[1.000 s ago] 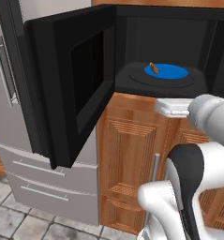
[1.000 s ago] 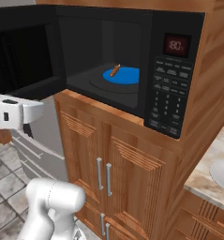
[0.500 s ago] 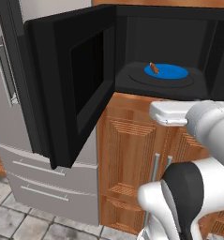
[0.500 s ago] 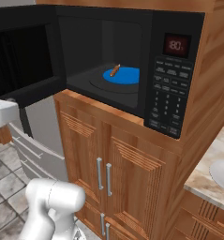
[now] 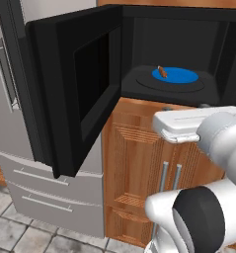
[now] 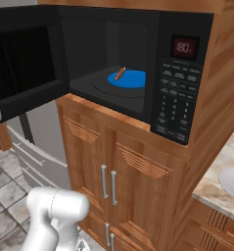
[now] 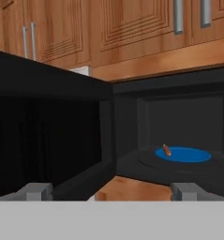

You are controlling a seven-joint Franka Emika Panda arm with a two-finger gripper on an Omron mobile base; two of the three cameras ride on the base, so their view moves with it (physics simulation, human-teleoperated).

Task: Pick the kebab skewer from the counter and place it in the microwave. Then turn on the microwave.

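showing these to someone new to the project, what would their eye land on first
Probably the black microwave set into the wooden cabinets, its door swung wide open to the left. Inside, the blue round plate stands out against the dark cavity, with the small kebab skewer lying on its left part. In the hand view the open gripper faces that opening from outside, holding nothing.

Microwave (image 6: 113, 59) black throughout, its display (image 6: 183, 47) lit red. Plate (image 6: 128, 78) inside seen as bright blue; kebab skewer (image 6: 120, 73) on it brown-orange. Cabinet doors (image 6: 113, 181) warm reddish wood with grey metal handles. Fridge (image 5: 20, 163) pale grey. Floor tiles (image 6: 3, 196) mottled grey.
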